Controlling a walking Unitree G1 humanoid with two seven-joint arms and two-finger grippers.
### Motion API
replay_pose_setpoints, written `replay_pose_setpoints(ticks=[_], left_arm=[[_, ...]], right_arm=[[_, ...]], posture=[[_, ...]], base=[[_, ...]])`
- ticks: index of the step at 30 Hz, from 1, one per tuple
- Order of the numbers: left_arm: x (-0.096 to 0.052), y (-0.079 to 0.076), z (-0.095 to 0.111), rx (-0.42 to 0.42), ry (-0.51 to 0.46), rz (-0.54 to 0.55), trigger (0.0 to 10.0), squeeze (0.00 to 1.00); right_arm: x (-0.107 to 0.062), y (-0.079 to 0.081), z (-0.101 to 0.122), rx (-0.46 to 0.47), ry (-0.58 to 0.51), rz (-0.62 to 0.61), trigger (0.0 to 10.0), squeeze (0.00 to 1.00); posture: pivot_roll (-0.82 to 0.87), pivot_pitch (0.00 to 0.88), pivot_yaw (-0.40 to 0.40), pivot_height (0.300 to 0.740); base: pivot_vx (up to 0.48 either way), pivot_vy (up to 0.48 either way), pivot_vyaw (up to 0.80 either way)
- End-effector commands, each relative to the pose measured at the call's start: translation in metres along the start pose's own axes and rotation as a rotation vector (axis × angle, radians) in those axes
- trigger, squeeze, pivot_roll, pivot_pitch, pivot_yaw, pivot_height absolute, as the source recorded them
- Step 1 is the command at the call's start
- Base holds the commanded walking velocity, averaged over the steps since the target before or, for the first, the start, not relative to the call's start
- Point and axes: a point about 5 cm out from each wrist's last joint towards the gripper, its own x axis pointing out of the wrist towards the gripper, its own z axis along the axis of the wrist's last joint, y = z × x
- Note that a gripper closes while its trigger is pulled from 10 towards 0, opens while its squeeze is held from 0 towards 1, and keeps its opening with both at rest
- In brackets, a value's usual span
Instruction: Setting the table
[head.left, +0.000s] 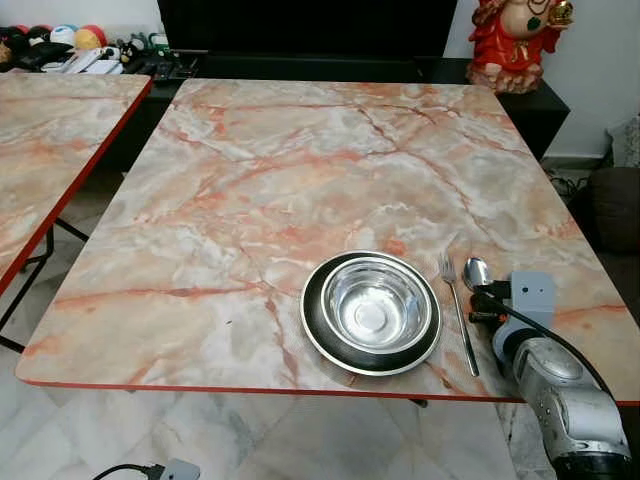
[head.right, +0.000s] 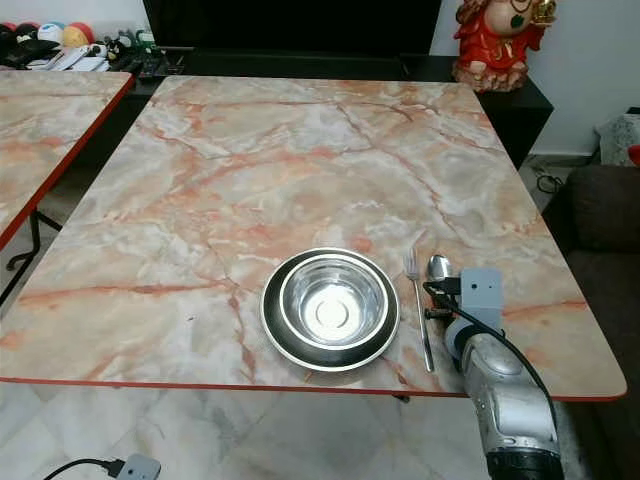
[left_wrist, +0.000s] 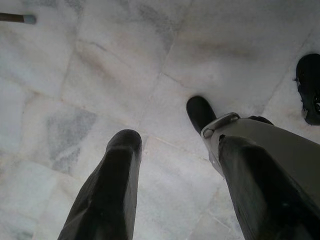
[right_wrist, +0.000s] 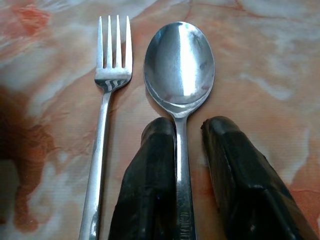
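The right arm (head.left: 560, 400) is nearest, a silver limb reaching in from the near right corner over the near edge of the counter (head.left: 300, 180). Its right gripper (right_wrist: 189, 131) is low over the marble-patterned top, with the handle of the spoon (right_wrist: 179, 65) running between the two black fingers (right_wrist: 150, 175). In the right wrist view the handle lies against one finger while a gap shows before the other, so the jaws are released, straddling the handle and not clenched on it. The spoon lies flat on the counter, bowl up and pointing to the far side. Just beside it on the left lies the fork (right_wrist: 107, 90), parallel to it, tines to the far side, close but apart from the spoon.

Left of the fork, near the counter's near edge, is a steel bowl (head.left: 371, 306) sitting inside a dark plate (head.left: 318, 330) with a bright rim.

A second counter (head.left: 50, 140) with the same marble top stands to the left. At the far right a red figurine (head.left: 510, 40) stands on a black cabinet (head.left: 530, 100).

The left gripper (left_wrist: 180, 165) hangs over the pale tiled floor (left_wrist: 100, 75), its jaws released and wide apart with nothing between them.
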Motion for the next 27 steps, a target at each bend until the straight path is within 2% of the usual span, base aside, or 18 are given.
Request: replay_pose_setpoints(ticks=[1,6,11,22,27], left_arm=[[-0.002,-0.001,-0.009,0.011,0.032,-0.004,10.0,0.00],[-0.002,-0.001,-0.009,0.012,0.034,-0.003,10.0,0.00],[-0.001,-0.001,-0.008,0.010,0.030,-0.002,10.0,0.00],[-0.001,-0.001,-0.006,0.008,0.027,-0.004,10.0,0.00],[-0.001,-0.001,-0.007,0.008,0.028,-0.005,10.0,0.00]], right_arm=[[-0.001,0.010,-0.024,0.019,0.104,0.049,10.0,0.00],[-0.001,0.010,-0.020,0.023,0.085,0.049,10.0,0.00],[0.000,0.012,-0.002,0.049,-0.021,0.055,10.0,0.00],[-0.001,0.004,0.000,0.047,-0.010,0.031,10.0,0.00],[-0.001,0.000,0.006,0.061,-0.046,0.003,10.0,0.00]], posture=[[-0.09,0.201,0.000,0.740],[-0.09,0.201,-0.002,0.740],[-0.09,0.200,-0.001,0.740],[-0.09,0.197,-0.003,0.740],[-0.09,0.198,-0.002,0.740]], base=[[0.000,0.000,0.00],[0.000,0.000,0.00],[0.000,0.000,0.00],[0.000,0.000,0.00],[0.000,0.000,0.00]])
